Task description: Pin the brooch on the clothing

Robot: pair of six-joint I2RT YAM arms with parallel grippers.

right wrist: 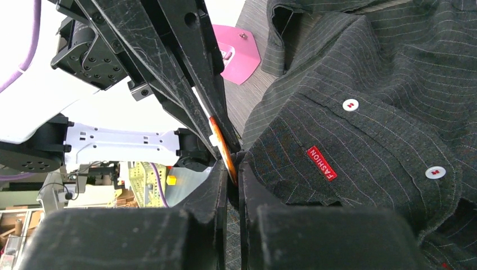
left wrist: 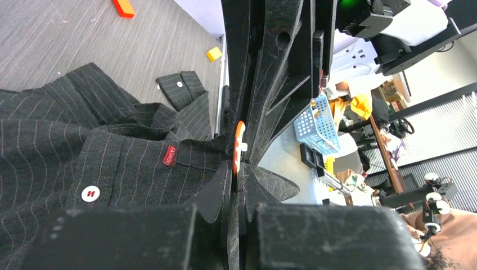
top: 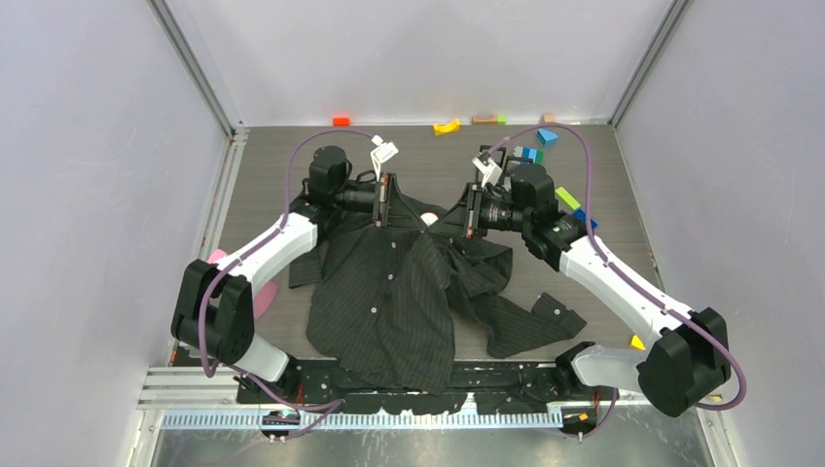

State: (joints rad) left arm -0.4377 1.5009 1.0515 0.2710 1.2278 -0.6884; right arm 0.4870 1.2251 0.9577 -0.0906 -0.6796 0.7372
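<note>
The clothing (top: 389, 311) lies spread at the centre of the top view, collar toward the upper edge; over its chest the two grippers meet tip to tip; the left gripper (left wrist: 236, 183) is narrow, pinching the orange-and-white brooch (left wrist: 239, 146) edge-on; the right gripper (right wrist: 230, 171) is likewise narrow on that brooch, just left of the red tag (right wrist: 322, 163).

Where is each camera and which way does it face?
Top: above and behind, looking down on the shirt; both arms show.
Left wrist: on the left gripper, facing right along its fingers at the brooch.
Right wrist: on the right gripper, facing left; its fingers show.
Wrist views share brooch and red tag.
</note>
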